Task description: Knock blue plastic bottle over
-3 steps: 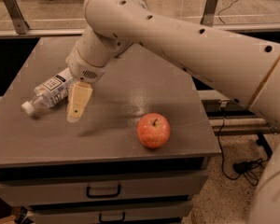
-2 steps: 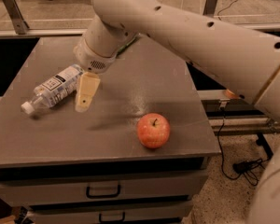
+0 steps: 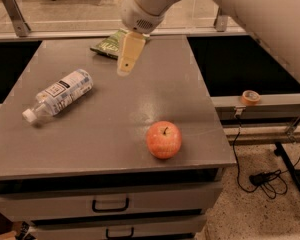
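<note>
Left of the apple [image 3: 164, 139] and a little farther back on the grey table [image 3: 110, 154], the blue plastic bottle [image 3: 60, 95] lies flat on its side. Its white cap points toward the front-left edge and its label faces up. From how it lies, the knocking-over looks already done, so the step in hand seems to be the retreat.

The gripper [image 3: 129, 56] hangs in the air well behind the apple and slightly to its left, clear of the tabletop. It is just in front of a green bag [image 3: 107, 45] that sits at the table's far edge. Only one pale, tapered shape shows — whether the gripper is spread or pressed together I cannot tell, and it holds nothing that I can see.

The next move probably calls for little: lifting clear without brushing the bottle or the apple. If the bottle is meant to be struck again, the gripper would have to come down and sweep toward the apple's left.

A second ago the gripper sat low and just beside the bottle's base. Now it is higher and farther back — well apart from the bottle. The bottle and apple have kept their places, and the green bag has come into sight.
</note>
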Controlling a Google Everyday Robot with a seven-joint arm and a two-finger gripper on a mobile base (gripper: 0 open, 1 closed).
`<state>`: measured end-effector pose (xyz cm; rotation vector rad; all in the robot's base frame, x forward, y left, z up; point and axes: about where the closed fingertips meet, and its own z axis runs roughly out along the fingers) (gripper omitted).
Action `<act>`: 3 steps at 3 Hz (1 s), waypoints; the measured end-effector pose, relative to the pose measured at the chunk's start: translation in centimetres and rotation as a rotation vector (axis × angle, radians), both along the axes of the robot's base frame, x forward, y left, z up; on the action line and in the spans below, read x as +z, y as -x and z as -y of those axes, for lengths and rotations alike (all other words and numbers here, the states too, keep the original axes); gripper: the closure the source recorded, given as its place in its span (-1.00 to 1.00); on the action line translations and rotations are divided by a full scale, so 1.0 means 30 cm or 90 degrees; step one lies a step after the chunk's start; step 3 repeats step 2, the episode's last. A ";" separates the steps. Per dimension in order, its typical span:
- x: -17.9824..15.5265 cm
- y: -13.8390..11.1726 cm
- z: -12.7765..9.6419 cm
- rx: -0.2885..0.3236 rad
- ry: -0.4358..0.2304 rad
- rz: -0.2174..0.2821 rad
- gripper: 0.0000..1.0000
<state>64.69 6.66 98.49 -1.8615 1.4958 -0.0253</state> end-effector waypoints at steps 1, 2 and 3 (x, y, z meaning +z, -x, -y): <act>0.160 -0.068 0.157 -0.046 0.003 0.078 -1.00; 0.182 -0.074 0.167 -0.050 0.001 0.086 -1.00; 0.182 -0.074 0.167 -0.050 0.001 0.086 -1.00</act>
